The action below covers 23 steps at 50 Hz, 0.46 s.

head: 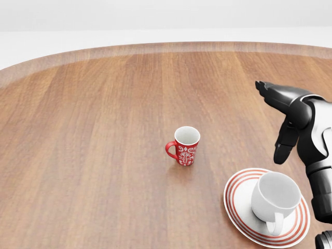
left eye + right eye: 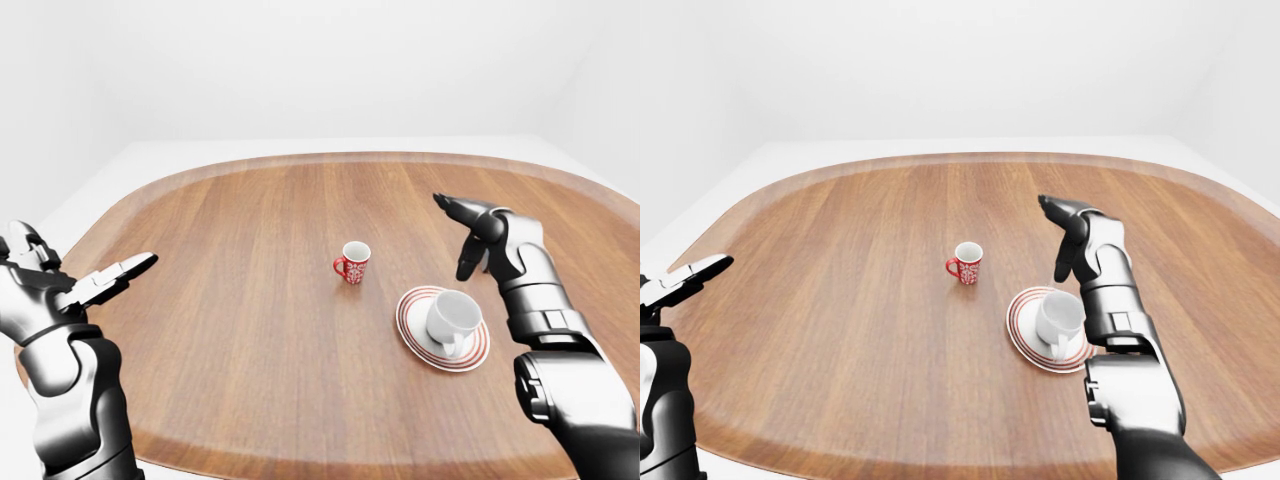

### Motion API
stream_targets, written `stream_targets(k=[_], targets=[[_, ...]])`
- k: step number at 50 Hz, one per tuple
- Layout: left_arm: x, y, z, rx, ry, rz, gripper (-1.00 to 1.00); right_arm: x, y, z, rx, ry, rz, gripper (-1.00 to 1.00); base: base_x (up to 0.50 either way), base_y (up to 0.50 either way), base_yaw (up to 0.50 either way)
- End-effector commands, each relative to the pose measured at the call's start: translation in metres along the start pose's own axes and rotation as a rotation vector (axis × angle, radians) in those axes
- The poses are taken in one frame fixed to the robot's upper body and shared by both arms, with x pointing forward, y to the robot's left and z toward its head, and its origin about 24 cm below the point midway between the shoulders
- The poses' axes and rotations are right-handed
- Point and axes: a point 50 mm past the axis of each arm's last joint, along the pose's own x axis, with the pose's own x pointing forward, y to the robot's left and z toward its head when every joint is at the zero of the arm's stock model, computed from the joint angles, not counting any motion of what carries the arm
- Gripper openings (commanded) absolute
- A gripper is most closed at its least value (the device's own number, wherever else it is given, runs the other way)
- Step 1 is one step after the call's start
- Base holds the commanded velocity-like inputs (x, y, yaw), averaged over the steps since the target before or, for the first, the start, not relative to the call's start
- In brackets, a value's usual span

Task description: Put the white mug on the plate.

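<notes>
— White mug point(image 1: 276, 196): where does it sit?

— Upright on the plate point(image 1: 238, 206), a white plate with red rings round its rim, at the lower right of the head view. Its handle points toward the bottom of that view.

— Is anything gripping it?

— No. The right hand point(image 1: 282, 111) hangs above and beyond the plate, clear of the mug, its fingers spread and empty; one finger points down, the others reach out to the view's left.

— And the other hand?

— The left hand point(image 2: 85, 285) shows in the left-eye view at the far left, over the table's near-left edge, fingers open and stretched out, holding nothing.

— What else stands on the wooden table point(image 1: 104, 129)?

— A red mug with a white pattern point(image 1: 184, 146), upright near the middle, handle to the head view's left. It stands well apart from the plate, up and to the left of it.
</notes>
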Motion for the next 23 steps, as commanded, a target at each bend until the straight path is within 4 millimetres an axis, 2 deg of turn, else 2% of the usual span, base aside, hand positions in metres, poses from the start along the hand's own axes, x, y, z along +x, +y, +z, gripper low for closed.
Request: stream_targets(k=[1, 7, 8, 11, 16, 23], targets=[[0.0, 0.0, 0.001, -0.002, -0.004, 0.0, 1.0, -0.063, -0.074, 0.035, -0.219, 0.005, -0.372, 1.0, 0.0, 0.0, 0.0], [0.0, 0.0, 0.001, -0.001, -0.003, -0.001, 1.0, -0.074, -0.095, 0.034, -0.194, 0.021, -0.445, 1.0, 0.0, 0.0, 0.0], [0.0, -0.001, 0.0, 0.0, -0.002, -0.002, 1.0, -0.08, -0.106, 0.036, -0.177, 0.003, -0.498, 1.0, 0.0, 0.0, 0.0], [0.0, -0.001, 0.0, 0.001, -0.001, -0.001, 1.0, -0.087, -0.117, 0.039, -0.153, -0.033, -0.575, 1.0, 0.0, 0.0, 0.0], [0.001, 0.0, -0.003, 0.004, 0.009, -0.001, 1.0, -0.111, -0.138, 0.046, -0.122, -0.105, -0.754, 1.0, 0.0, 0.0, 0.0], [0.0, 0.0, -0.002, 0.005, 0.009, -0.002, 1.0, -0.12, -0.141, 0.048, -0.099, -0.15, -0.851, 1.0, 0.0, 0.0, 0.0]])
